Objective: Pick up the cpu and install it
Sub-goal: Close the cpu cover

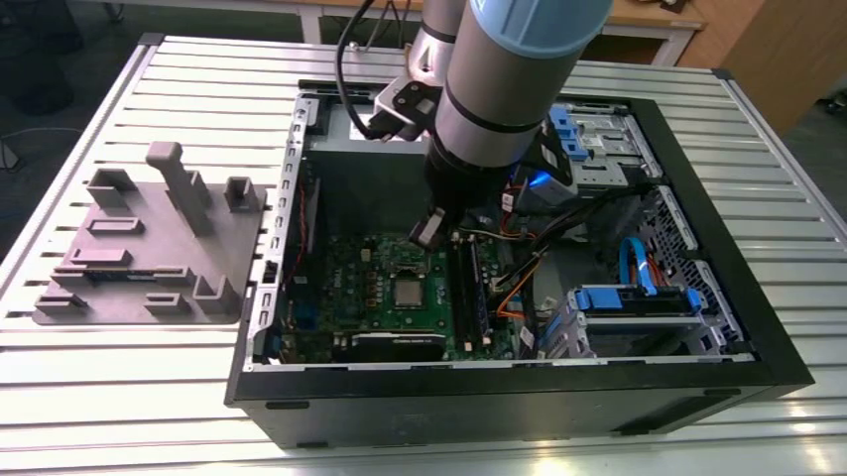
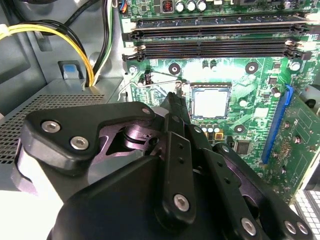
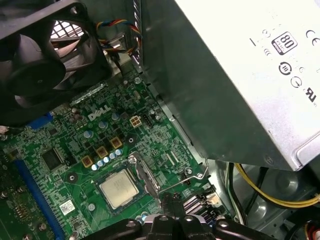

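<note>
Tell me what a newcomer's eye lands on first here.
The big grey arm reaches into the open computer case, its gripper just above the green motherboard. Next, the silvery cpu lying in its socket mid-board, and the grey power supply box looming beside the board.

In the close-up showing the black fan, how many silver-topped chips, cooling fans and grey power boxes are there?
cpu: 1
cooling fan: 1
power supply box: 1
Total: 3

Cpu [image 3: 119, 188] – dull silvery metal, power supply box [image 3: 240, 75] – matt grey metal
</note>
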Robot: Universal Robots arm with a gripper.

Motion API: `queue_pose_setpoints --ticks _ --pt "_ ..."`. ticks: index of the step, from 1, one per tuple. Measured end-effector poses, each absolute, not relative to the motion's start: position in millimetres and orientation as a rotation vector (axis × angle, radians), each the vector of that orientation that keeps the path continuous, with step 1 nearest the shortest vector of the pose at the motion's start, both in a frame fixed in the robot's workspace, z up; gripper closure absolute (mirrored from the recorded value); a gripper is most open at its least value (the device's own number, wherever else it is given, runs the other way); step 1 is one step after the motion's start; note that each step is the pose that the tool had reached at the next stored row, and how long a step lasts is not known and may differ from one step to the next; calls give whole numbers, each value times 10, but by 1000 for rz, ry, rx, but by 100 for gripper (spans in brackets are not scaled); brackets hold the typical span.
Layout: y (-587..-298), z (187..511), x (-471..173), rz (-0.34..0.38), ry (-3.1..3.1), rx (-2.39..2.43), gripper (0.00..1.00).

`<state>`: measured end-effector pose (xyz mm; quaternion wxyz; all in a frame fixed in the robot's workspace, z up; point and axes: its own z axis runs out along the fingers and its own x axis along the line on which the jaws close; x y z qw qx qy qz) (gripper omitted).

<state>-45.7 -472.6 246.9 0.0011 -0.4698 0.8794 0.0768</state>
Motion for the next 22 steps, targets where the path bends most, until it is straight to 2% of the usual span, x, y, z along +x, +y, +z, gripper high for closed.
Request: queue_pose_setpoints --ticks 22 --pt "-4761 2462 -456 218 2770 -1479 90"
